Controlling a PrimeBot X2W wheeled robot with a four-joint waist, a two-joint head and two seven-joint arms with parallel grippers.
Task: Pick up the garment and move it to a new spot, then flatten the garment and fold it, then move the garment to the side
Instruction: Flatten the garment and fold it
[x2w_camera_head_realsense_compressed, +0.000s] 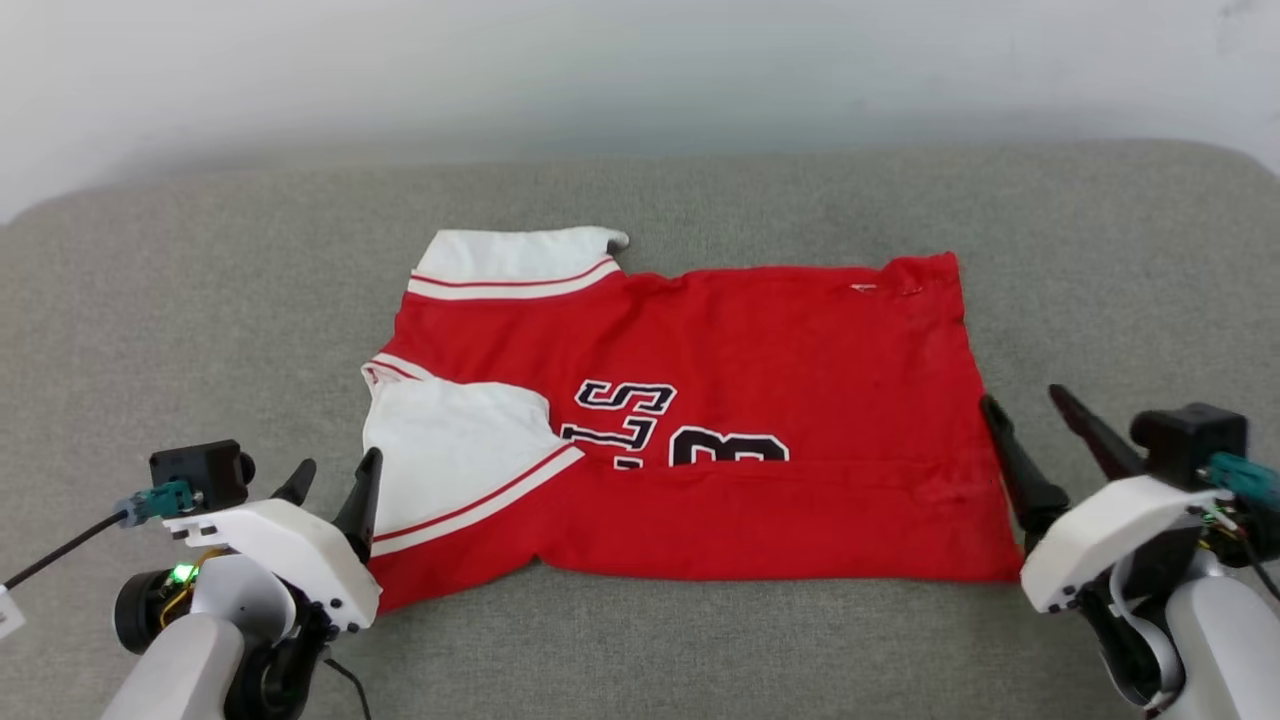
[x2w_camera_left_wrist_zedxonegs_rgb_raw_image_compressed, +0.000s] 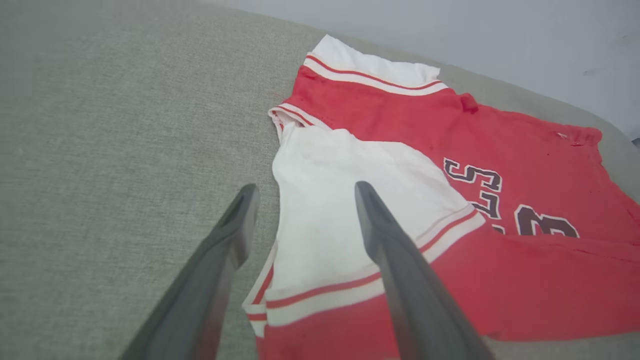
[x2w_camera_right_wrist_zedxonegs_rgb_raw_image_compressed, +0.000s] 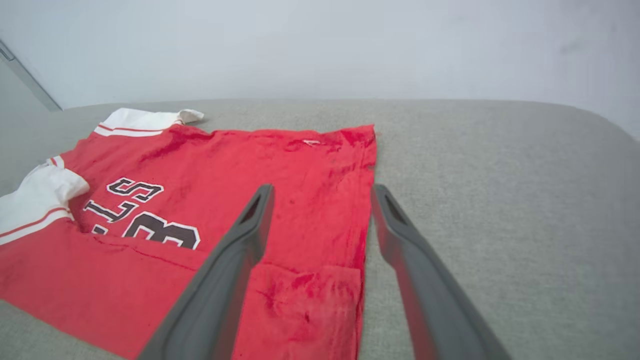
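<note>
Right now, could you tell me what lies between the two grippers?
In the head view, the garment lies between the left gripper and the right gripper, its near edge folded up over the lettering.

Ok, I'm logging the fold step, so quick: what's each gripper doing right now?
Left gripper: open, holding nothing, at the sleeve end of the shirt.
Right gripper: open, holding nothing, at the opposite end.

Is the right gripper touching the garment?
No. In the right wrist view the open right gripper straddles the edge of the garment; it hovers above it.
</note>
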